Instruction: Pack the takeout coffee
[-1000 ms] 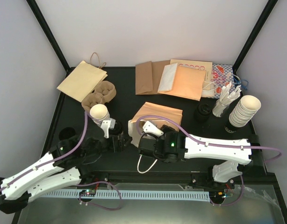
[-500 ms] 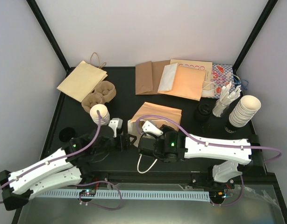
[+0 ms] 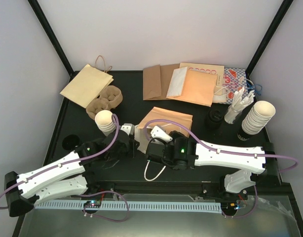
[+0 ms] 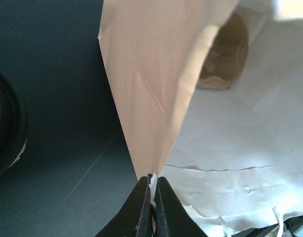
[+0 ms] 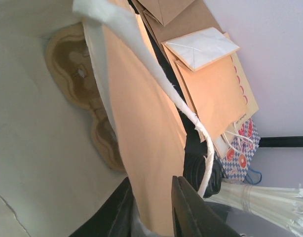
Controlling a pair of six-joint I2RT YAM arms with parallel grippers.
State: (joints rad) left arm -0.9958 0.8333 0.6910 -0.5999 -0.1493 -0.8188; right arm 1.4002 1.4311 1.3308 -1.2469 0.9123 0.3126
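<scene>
The takeout coffee shows in no view. A tan paper bag [image 3: 172, 120] lies on its side mid-table, mouth toward the arms. My left gripper [image 3: 133, 135] is shut on the bag's left mouth edge; the left wrist view shows its black fingertips [image 4: 143, 190] pinching the paper fold [image 4: 151, 74]. My right gripper [image 3: 147, 134] is at the mouth too, and in the right wrist view its jaws [image 5: 151, 181] stand apart, open, with the bag's tan wall [image 5: 146, 133] between them. A brown pulp carrier tray [image 5: 75, 74] lies inside the bag [image 4: 224, 54].
A stack of lidless cups [image 3: 105, 121] stands just left of the bag, with pulp trays [image 3: 106, 98] behind it. Flat bags [image 3: 191, 84] lie at the back. Black lids [image 3: 214, 119], white cutlery [image 3: 238, 106] and leaning cup stacks [image 3: 257, 117] are at the right.
My left gripper has moved right from beside the cup stack to the bag's mouth and shut on its edge. The right gripper's jaws have parted a little.
</scene>
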